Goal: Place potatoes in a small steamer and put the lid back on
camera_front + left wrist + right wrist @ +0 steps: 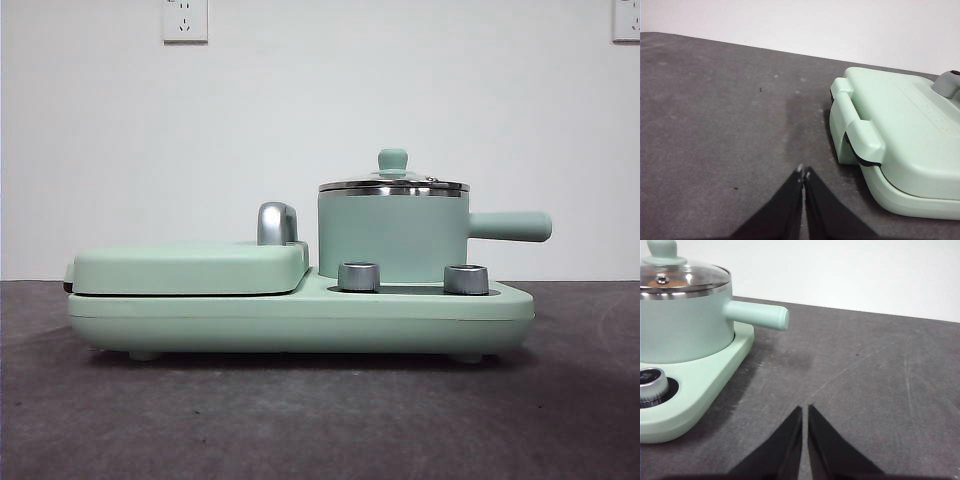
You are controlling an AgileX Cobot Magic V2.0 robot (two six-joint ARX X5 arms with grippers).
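Both the left gripper (803,172) and right gripper (805,410) hang with fingers pressed together, empty. The glass lid (682,279), beyond the right fingers, looks fragile and slippery; grip its knob (662,249).

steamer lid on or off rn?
On. The lid sits level on the small steamer, steel rims meeting all round in the front view; the right wrist view shows the same.

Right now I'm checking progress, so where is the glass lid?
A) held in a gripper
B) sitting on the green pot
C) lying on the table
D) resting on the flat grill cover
B: the glass lid sits level on the green pot, its knob upright, with both grippers away from it.
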